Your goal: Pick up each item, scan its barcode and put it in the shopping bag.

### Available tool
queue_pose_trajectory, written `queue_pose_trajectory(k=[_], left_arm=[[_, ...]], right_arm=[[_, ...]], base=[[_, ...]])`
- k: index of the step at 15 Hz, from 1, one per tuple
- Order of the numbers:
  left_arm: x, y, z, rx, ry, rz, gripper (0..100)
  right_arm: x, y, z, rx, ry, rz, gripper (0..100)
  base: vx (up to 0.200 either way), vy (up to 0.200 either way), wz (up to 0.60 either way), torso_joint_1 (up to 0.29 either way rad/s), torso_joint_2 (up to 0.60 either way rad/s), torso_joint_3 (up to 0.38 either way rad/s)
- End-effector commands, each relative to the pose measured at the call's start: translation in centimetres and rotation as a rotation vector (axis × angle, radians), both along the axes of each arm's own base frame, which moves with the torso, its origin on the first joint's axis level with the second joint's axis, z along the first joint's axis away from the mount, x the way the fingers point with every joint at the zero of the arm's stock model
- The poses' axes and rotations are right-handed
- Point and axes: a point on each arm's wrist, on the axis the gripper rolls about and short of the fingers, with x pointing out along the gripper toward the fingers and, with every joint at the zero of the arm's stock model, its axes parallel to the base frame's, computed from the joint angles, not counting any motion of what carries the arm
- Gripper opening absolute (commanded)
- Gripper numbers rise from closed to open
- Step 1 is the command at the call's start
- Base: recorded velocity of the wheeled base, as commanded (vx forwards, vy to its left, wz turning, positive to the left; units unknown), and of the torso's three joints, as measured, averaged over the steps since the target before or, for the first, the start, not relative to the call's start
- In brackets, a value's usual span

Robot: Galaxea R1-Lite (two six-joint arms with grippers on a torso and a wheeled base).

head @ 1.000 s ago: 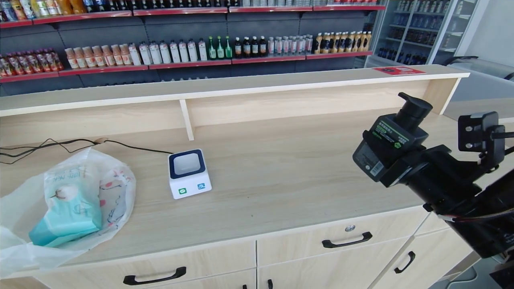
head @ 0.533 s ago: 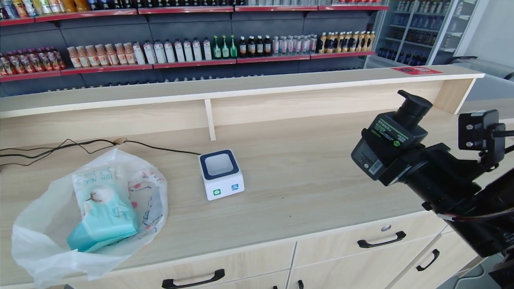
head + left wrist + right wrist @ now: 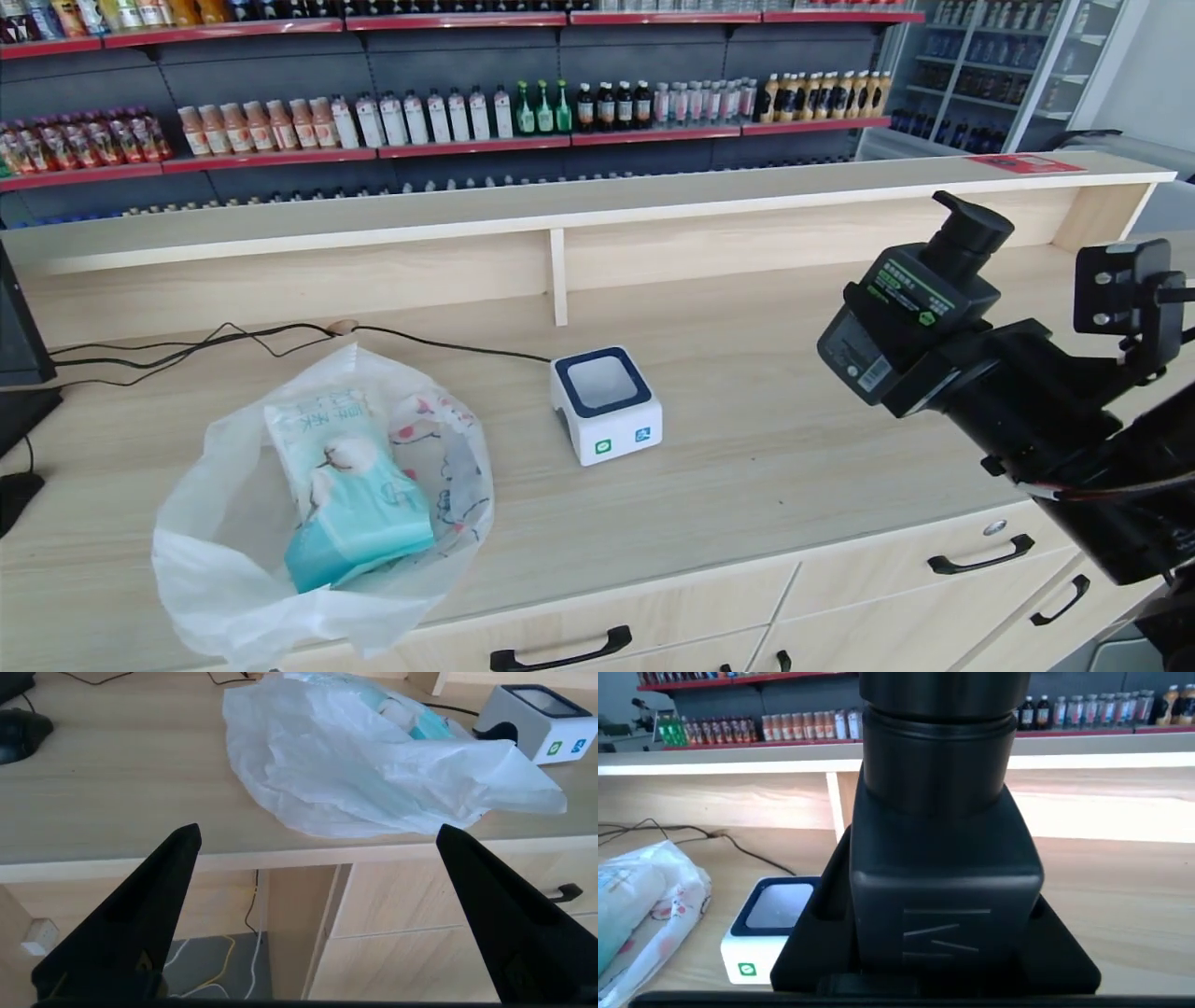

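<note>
A black pump bottle (image 3: 910,313) with a barcode label is held in my right gripper (image 3: 920,373), which is shut on it, above the counter's right part. From the right wrist view the bottle (image 3: 943,859) stands between the fingers (image 3: 822,943). The white barcode scanner (image 3: 605,403) sits mid-counter, left of the bottle and lower. The white plastic shopping bag (image 3: 233,551) lies at the front left with a teal tissue pack (image 3: 350,485) inside. My left gripper (image 3: 318,915) is open and holds nothing, low in front of the counter edge, facing the bag (image 3: 374,765).
Black cables (image 3: 187,341) run along the counter behind the bag. A monitor base (image 3: 14,355) and a mouse (image 3: 19,733) sit at the far left. A raised wooden ledge (image 3: 560,201) borders the back. Drawers with black handles (image 3: 980,560) are below.
The whole head view has shifted, so bag and scanner appear farther right: the camera moved, not they. The bottle stays held in the right gripper.
</note>
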Motion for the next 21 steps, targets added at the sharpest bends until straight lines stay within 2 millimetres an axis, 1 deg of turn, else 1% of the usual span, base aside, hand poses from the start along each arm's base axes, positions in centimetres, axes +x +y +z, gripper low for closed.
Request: queue_pose_trajectory(k=[1, 3, 5, 10, 13, 15, 16, 17, 18, 19, 20, 21], left_arm=[[0.0, 0.0, 0.0, -0.001, 0.0, 0.001, 100], [0.0, 0.0, 0.0, -0.003, 0.001, 0.001, 100], [0.0, 0.0, 0.0, -0.001, 0.001, 0.001, 100], [0.0, 0.0, 0.0, -0.001, 0.001, 0.001, 100], [0.0, 0.0, 0.0, 0.0, 0.001, 0.001, 100], [0.0, 0.0, 0.0, 0.0, 0.001, 0.001, 100], [0.0, 0.0, 0.0, 0.0, 0.001, 0.001, 100], [0.0, 0.0, 0.0, 0.0, 0.001, 0.001, 100], [0.0, 0.0, 0.0, 0.0, 0.0, 0.001, 100], [0.0, 0.0, 0.0, 0.0, 0.0, 0.001, 100], [0.0, 0.0, 0.0, -0.003, 0.0, 0.001, 100], [0.0, 0.0, 0.0, -0.005, 0.0, 0.001, 100]], right_arm=[[0.1, 0.1, 0.1, 0.005, -0.004, 0.005, 0], [-0.3, 1.2, 0.1, 0.036, 0.009, 0.065, 0], [-0.4, 1.7, 0.0, 0.034, 0.013, 0.083, 0], [-0.1, 1.9, 0.0, 0.032, 0.014, 0.084, 0], [-0.1, 2.2, -0.2, 0.028, 0.018, 0.093, 0], [0.3, 2.2, -0.7, 0.012, 0.032, 0.083, 0], [0.9, 1.8, -1.0, -0.018, 0.031, 0.088, 0], [1.5, 1.3, -1.4, -0.104, 0.002, 0.142, 0], [2.5, -0.1, -1.1, -0.231, -0.083, 0.171, 0], [3.9, -1.1, -1.1, -0.356, -0.172, 0.227, 0], [4.6, -1.6, -1.5, -0.444, -0.219, 0.244, 0], [4.7, -1.8, -2.1, -0.498, -0.233, 0.229, 0]], base=[[0.0, 0.0, 0.0, 0.0, 0.0, 0.0], [0.0, 0.0, 0.6, 0.005, 0.0, 0.002], [0.0, 0.0, 0.6, 0.002, 0.0, 0.007], [0.0, 0.0, 0.6, 0.0, 0.0, 0.003], [0.0, 0.0, 0.0, 0.0, 0.0, 0.0], [0.0, 0.0, 0.0, 0.0, 0.0, 0.0], [0.0, 0.0, 0.0, 0.0, 0.0, 0.0], [0.0, 0.0, 0.0, 0.0, 0.0, 0.0], [0.0, 0.0, 0.0, 0.0, 0.0, 0.0], [0.0, 0.0, 0.0, 0.0, 0.0, 0.0], [0.0, 0.0, 0.0, 0.0, 0.0, 0.0], [0.0, 0.0, 0.0, 0.0, 0.0, 0.0]])
